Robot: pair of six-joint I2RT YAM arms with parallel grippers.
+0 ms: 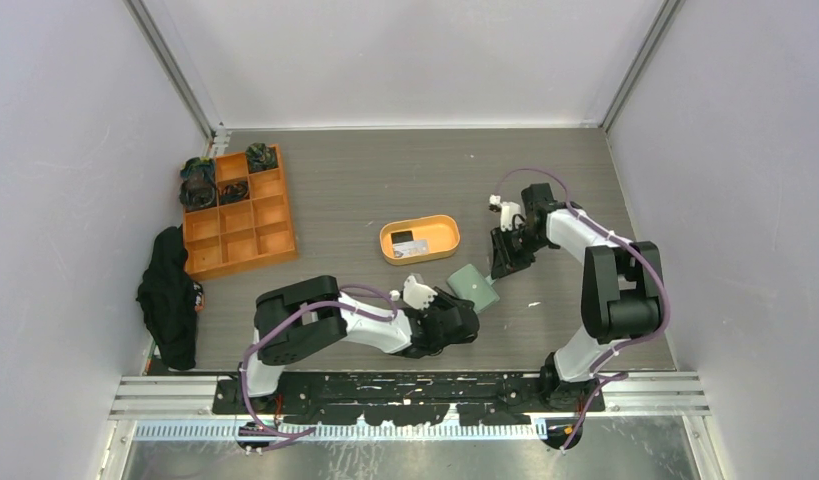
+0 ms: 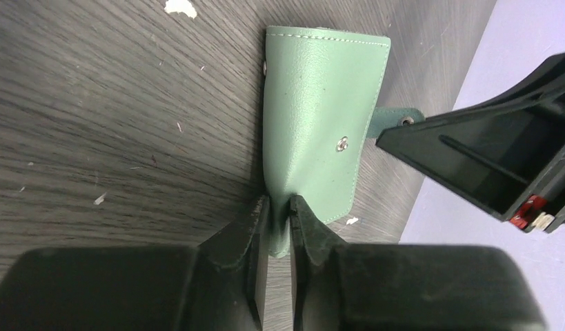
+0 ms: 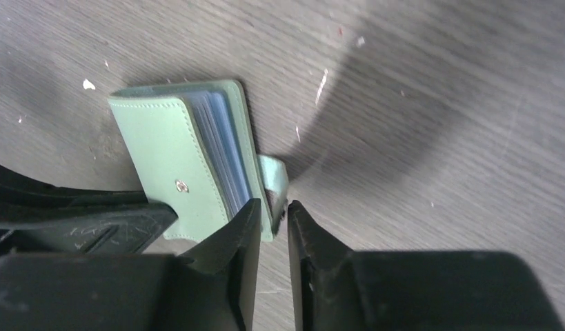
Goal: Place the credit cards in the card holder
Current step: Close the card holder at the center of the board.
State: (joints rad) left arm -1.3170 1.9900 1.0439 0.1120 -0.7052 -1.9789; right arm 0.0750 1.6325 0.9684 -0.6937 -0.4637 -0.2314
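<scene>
only the right wrist view shows sleeves (image 3: 224,148) inside the card holder (image 3: 162,148)

Sage-green soft card holder (image 2: 321,103) with pale stitching, a silver snap and bluish sleeves inside, dark grey wood-grain table (image 1: 385,180) flecked white, orange oval plastic tray (image 1: 456,238), orange plastic grid organiser (image 1: 253,215), black crumpled cloth (image 1: 168,295)

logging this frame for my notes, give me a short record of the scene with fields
card holder: sage green, slightly open, bluish sleeves showing
left fingers: pinched on one corner of the card holder
right fingers: astride the back cover's edge by the snap tab; grip unclear
credit cards: in the orange oval tray
organiser: orange grid, far left, dark items in back cells
</scene>
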